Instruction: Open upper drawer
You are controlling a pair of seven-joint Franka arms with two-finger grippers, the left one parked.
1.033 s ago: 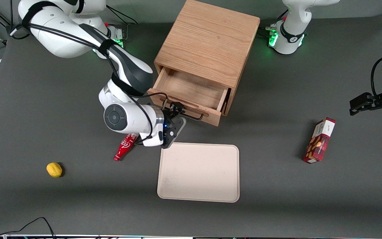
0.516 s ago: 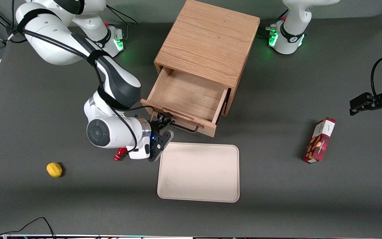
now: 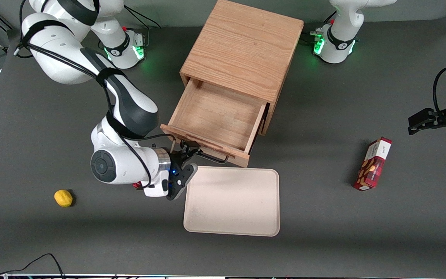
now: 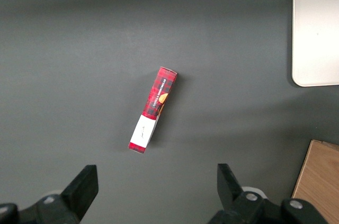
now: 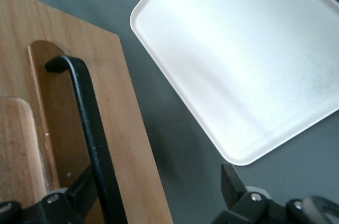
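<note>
Dark grey cloth covers the table (image 3: pixel 33 116), and on it stands the wooden cabinet (image 3: pixel 242 46). Its upper drawer (image 3: pixel 217 114) is now pulled well out toward the front camera. Compared with one second ago it has come clearly farther out, and we see more of its bare wooden floor. The drawer front now stands just beside the edge of the cream tray (image 3: pixel 230 201), which lies nearer to the camera.

The gripper (image 3: pixel 189 150) has come forward together with the drawer. It is at the end of the black wire handle (image 3: pixel 211 158) that is toward the working arm's end of the table. In the right wrist view its fingers (image 5: pixel 79 189) are spread wide and do not pinch anything. The handle (image 5: pixel 92 128) passes between them, close against one finger, so we think the arm pulls by hooking and not by squeezing. We judge the task is almost done, and there is little room left before the drawer front meets the tray.

About writing, we can read very little. The red checked box (image 3: pixel 373 164) has a white end with some print, but it is too small to read. Only a small red piece of the bottle (image 3: pixel 135 186) shows under the wrist, with no label visible. The lemon (image 3: pixel 63 198) carries no mark.
</note>
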